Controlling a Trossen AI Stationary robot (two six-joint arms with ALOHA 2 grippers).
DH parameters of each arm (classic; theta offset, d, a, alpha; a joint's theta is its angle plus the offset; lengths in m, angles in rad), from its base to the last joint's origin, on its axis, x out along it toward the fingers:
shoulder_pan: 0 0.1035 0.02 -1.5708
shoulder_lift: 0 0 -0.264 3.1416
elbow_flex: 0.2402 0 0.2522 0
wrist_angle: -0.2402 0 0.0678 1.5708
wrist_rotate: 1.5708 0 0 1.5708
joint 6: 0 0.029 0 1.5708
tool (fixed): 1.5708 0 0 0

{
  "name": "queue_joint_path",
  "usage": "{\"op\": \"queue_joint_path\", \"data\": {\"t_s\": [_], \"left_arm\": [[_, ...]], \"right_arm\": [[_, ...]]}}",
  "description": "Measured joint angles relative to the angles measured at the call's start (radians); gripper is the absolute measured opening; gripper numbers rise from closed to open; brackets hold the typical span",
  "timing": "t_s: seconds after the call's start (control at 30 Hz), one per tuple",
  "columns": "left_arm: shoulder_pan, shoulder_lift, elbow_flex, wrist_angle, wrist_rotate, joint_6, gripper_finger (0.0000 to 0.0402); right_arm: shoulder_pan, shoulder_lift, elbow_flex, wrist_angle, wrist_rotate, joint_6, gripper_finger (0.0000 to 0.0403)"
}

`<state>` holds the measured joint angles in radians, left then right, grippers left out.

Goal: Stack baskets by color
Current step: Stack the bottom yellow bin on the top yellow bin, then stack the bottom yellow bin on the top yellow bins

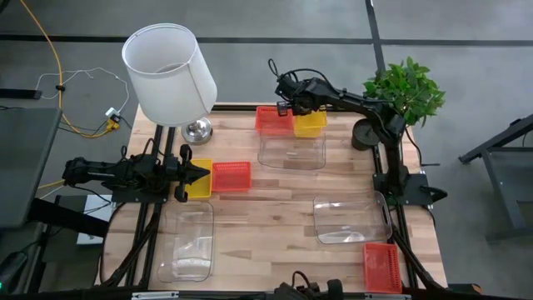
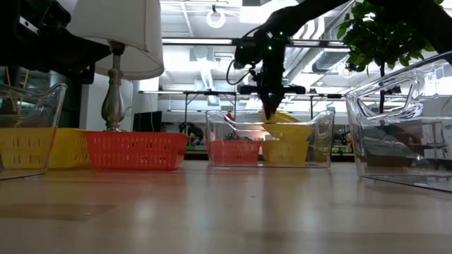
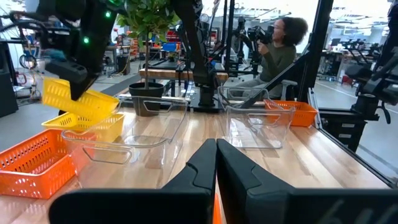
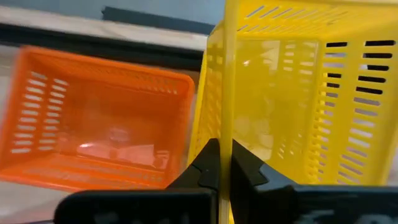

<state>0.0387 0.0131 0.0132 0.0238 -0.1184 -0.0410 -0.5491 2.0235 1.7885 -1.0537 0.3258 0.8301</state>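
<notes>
My right gripper [image 1: 293,107] reaches to the table's far middle, shut on a yellow basket [image 3: 78,99] that hangs tilted above a second yellow basket [image 3: 93,126]. A red-orange basket [image 1: 273,121] sits on the table just left of them. A clear tub [image 1: 291,151] stands in front of these. My left gripper [image 1: 200,172] waits shut at the left, level, touching nothing. Its tip is well above another yellow basket [image 1: 200,188], with a red-orange basket [image 1: 232,177] next to that one. One more red-orange basket [image 1: 381,265] lies at the near right. My right gripper pinches the yellow basket's thin side wall at its rim [image 4: 225,118], one finger inside the basket and one outside. The fingers come slanting down from above. The basket hangs tilted, held end up, lower end over the second yellow basket; whether the two touch I cannot tell.
Two more clear tubs stand at the near left [image 1: 187,242] and near right [image 1: 350,218]. A lamp [image 1: 171,75] with a white shade stands at the far left, a potted plant [image 1: 404,87] at the far right. A person [image 3: 277,53] sits beyond the table.
</notes>
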Motion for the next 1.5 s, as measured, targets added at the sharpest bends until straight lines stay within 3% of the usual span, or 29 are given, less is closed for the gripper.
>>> {"op": "queue_joint_path", "data": {"t_s": [0.2,0.53,0.93,1.13,1.37,1.5], "left_arm": [[0.0,0.0,0.0,0.0,0.0,0.0,0.0],[0.0,0.0,0.0,0.0,0.0,0.0,0.0],[0.0,0.0,0.0,0.0,0.0,0.0,0.0],[0.0,0.0,0.0,0.0,0.0,0.0,0.0],[0.0,0.0,0.0,0.0,0.0,0.0,0.0],[0.0,0.0,0.0,0.0,0.0,0.0,0.0]], "right_arm": [[-0.009,0.001,-0.071,0.046,-0.021,-0.002,0.0],[-0.013,0.001,-0.078,0.043,-0.015,-0.046,0.0016],[-0.005,0.001,-0.049,-0.024,0.063,-0.122,0.0139],[0.008,0.0,0.017,-0.111,0.157,-0.165,0.0166],[0.051,0.0,0.019,-0.133,0.155,-0.346,0.0167],[0.128,-0.026,0.019,-0.14,0.231,-0.474,0.0167]]}}
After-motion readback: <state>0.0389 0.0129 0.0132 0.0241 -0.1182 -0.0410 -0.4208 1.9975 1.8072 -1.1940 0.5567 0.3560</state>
